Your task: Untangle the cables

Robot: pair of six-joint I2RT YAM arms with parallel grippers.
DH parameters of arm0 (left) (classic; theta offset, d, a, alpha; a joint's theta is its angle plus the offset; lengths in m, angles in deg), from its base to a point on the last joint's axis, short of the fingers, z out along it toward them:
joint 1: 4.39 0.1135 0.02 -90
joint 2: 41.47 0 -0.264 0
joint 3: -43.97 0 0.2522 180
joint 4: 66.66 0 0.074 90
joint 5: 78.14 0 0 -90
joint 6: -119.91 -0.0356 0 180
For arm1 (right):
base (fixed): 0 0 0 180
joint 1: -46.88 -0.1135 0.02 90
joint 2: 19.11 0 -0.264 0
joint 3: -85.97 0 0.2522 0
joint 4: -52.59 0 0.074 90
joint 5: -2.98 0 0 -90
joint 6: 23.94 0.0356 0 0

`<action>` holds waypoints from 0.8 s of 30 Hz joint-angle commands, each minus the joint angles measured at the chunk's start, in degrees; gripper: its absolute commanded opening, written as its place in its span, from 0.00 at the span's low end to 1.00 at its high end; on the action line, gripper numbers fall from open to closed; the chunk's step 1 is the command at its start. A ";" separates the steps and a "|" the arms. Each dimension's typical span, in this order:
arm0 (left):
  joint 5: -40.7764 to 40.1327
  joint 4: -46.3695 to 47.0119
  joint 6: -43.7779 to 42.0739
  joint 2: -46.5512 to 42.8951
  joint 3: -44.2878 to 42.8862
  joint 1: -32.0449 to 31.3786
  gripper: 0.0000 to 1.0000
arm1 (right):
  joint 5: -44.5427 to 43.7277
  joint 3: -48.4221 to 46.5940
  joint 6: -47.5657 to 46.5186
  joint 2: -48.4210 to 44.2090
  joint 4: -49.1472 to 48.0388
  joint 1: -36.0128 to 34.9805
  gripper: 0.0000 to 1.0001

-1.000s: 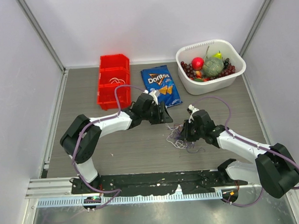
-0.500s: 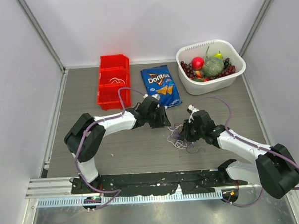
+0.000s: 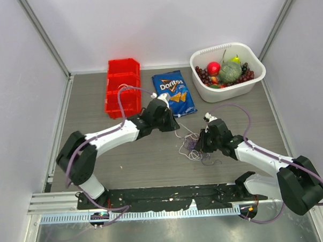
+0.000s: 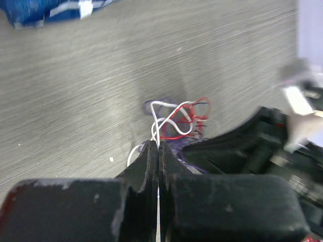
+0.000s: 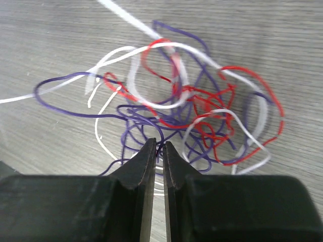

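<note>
Left wrist | left tool point(image 4: 158, 146) grips cables point(image 4: 176, 120) by white strand, tangle ahead | right tool point(image 5: 158, 144) pinching purple loops

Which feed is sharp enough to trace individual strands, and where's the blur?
Right wrist view: the cables are sharp, colours distinct. Left wrist view: soft overall, right edge smeared. Top external view: evenly lit, no glare, but strands too thin to trace.
</note>
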 commanded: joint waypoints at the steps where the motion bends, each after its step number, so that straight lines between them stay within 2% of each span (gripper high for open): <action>1: -5.00 3.99 -8.81 -13.22 0.62 -0.17 0.00 | -7.30 -0.94 1.88 -1.47 1.83 -0.21 0.16; 6: -8.43 8.28 -18.40 -24.83 1.94 -0.17 0.00 | -13.63 -0.59 3.55 -3.49 3.33 -0.21 0.16; 13: -7.30 17.18 -28.25 -38.46 2.82 -0.17 0.00 | -18.47 -1.29 6.27 -2.00 6.22 -0.12 0.15; 15: -9.30 16.66 -29.57 -40.23 1.16 -0.17 0.00 | -20.67 -1.38 6.98 -1.91 6.94 -0.12 0.15; 20: -16.33 7.62 -32.47 -40.76 -4.29 -0.17 0.00 | -24.54 -1.55 8.74 -4.27 9.48 -0.12 0.15; 24: -29.40 2.96 -30.90 -41.29 -4.30 -0.08 0.00 | -24.54 -1.29 8.74 -6.47 9.58 -0.12 0.16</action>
